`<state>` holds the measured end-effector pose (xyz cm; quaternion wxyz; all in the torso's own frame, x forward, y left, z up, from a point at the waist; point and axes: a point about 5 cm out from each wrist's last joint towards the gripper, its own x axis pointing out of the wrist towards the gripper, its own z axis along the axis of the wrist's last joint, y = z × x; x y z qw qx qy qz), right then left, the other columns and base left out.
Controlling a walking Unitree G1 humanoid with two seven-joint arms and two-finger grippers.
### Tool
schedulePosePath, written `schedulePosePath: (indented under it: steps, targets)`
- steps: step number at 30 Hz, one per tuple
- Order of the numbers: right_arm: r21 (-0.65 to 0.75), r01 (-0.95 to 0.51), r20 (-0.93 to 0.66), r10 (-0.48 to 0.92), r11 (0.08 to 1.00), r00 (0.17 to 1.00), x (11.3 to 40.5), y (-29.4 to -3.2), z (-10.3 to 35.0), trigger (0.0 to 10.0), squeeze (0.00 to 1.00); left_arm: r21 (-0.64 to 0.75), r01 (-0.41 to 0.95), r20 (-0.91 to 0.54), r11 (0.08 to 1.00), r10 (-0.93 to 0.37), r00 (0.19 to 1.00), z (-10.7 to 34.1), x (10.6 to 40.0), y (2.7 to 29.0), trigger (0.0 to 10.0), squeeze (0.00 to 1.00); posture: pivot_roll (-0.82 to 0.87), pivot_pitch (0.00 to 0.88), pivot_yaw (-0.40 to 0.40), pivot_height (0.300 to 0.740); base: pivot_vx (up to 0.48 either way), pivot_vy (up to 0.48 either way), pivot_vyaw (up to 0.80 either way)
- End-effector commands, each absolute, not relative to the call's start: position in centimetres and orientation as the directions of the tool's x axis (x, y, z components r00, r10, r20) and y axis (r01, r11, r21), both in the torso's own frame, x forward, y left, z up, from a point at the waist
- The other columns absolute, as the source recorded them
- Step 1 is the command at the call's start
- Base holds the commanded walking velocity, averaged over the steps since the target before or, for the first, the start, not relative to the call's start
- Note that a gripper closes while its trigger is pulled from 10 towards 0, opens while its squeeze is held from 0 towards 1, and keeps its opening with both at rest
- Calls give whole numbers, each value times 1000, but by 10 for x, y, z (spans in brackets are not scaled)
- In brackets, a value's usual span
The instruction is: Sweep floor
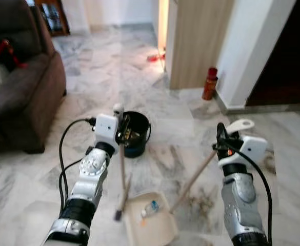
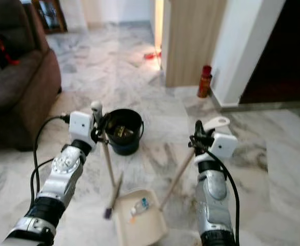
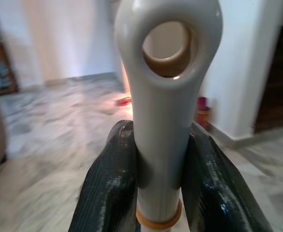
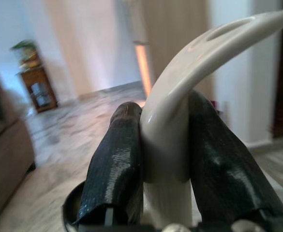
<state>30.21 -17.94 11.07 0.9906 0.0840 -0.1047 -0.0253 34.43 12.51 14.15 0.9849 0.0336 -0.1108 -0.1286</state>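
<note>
Now, floor: pale grey-veined marble tiles (image 1: 155, 107), reaching back to a doorway.
Left pincer: the left pincer (image 1: 120, 132) is clamped on the slim cream broom handle with a looped white plastic end (image 1: 120, 148), just below that loop; in the left wrist view both black fingers (image 3: 110, 188) press the handle (image 3: 161, 125) from either side.
Broom: the handle stands nearly upright, and its dark brush end (image 1: 120, 209) meets the floor just beside the dustpan.
Right pincer: the right pincer (image 1: 222, 137) is closed around the long pale wooden dustpan handle with a curved white hook-shaped grip (image 1: 211, 164); in the right wrist view its black fingers (image 4: 114, 169) squeeze the white grip (image 4: 180, 106).
Dustpan: the cream plastic dustpan tray (image 1: 162, 228) lies flat on the floor between the two arms, its handle slanting up towards the right pincer.
Dustpan contents: a small clear bottle-like piece of litter (image 1: 150, 208) lies in the tray.
Bucket: a dark round bucket (image 1: 138, 134) stands on the floor behind the left pincer, something small inside that I cannot make out.
Sofa: a dark brown upholstered sofa (image 1: 29, 87) sits to the left, a red item (image 1: 5, 50) on its seat.
Wall: a light wooden panel (image 1: 198, 41) and a white corner (image 1: 250, 46) stand to the right, a red cylinder (image 1: 210, 83) at their foot.
</note>
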Motion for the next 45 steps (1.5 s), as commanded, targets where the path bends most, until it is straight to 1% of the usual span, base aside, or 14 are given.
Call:
schedulePosePath:
  steps: [1, 3, 45]
  targets:
    - [197, -20, 280, -37, 980, 959, 308, -168, 129, 10000, 0, 124, 209, 250, 970, -234, 940, 152, 346, 137, 10000, 0, 104, 12, -6, 740, 300, 0, 613]
    - [198, -21, 280, -36, 980, 959, 308, -168, 129, 10000, 0, 124, 208, 250, 970, -233, 940, 153, 346, 137, 10000, 0, 104, 12, -6, 740, 300, 0, 531]
    - [225, -27, 250, -31, 974, 968, 308, -166, 124, 10000, 0, 123, 202, 249, 972, -227, 941, 153, 346, 139, 10000, 0, 111, 18, -9, 740, 302, 0, 0]
